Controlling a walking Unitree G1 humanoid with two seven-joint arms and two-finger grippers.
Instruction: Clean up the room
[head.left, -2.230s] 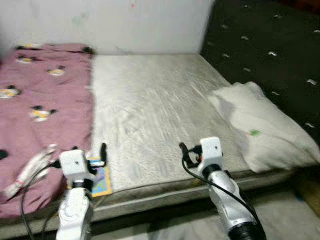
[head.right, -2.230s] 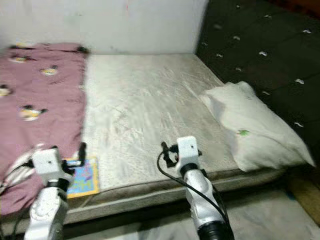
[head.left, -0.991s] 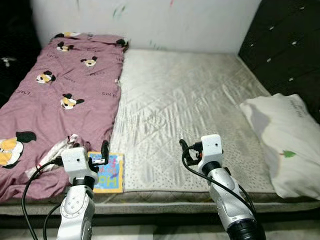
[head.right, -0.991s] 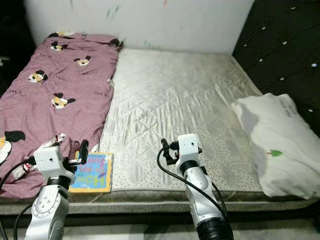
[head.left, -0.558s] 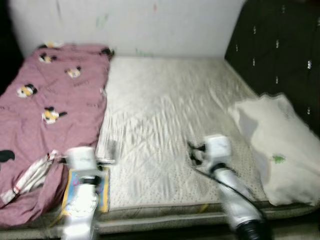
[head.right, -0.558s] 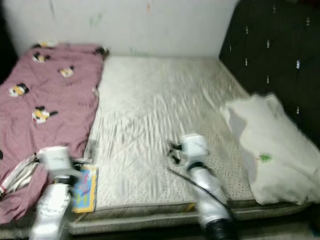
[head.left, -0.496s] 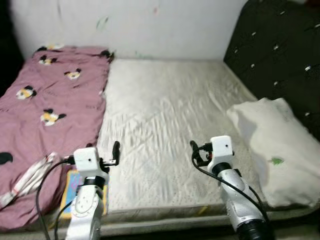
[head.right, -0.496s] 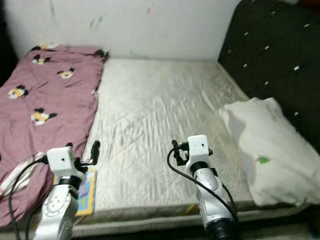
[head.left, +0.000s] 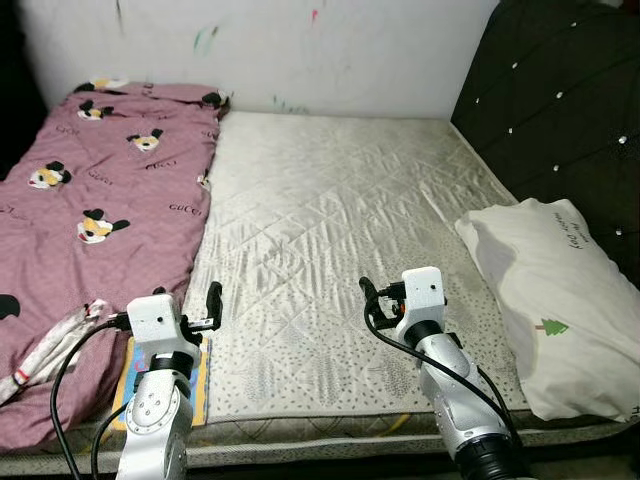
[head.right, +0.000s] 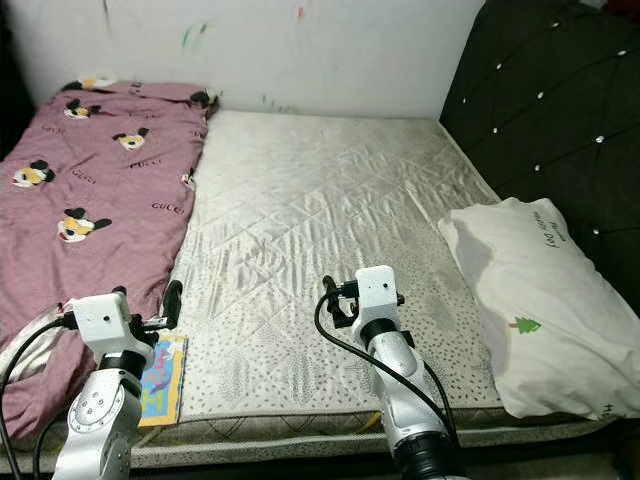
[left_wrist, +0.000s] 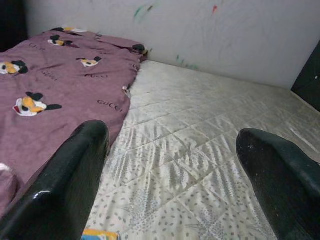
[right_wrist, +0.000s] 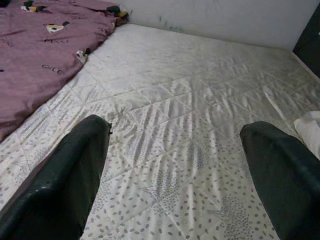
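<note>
A mauve blanket (head.left: 90, 190) printed with cartoon mice covers the left part of a grey-white quilted mattress (head.left: 330, 210). A white pillow (head.left: 545, 300) lies at the mattress's right edge. A colourful book (head.right: 160, 380) rests flat at the front left corner, partly behind my left arm. A white cloth lies on the blanket near its front edge. My left gripper (left_wrist: 172, 132) hovers open over the front of the mattress, near the book. My right gripper (right_wrist: 175, 125) is also open and holds nothing, above the bare front middle of the mattress.
A black tufted headboard (head.left: 560, 110) rises along the right side behind the pillow. A white wall (head.left: 300, 50) with small paint marks closes the far end. The mattress's front edge (head.left: 330, 425) lies just below both arms.
The camera has swung and steadied, so the whole bed has shifted in view. Both arms have shifted but stay raised with open fingers.
</note>
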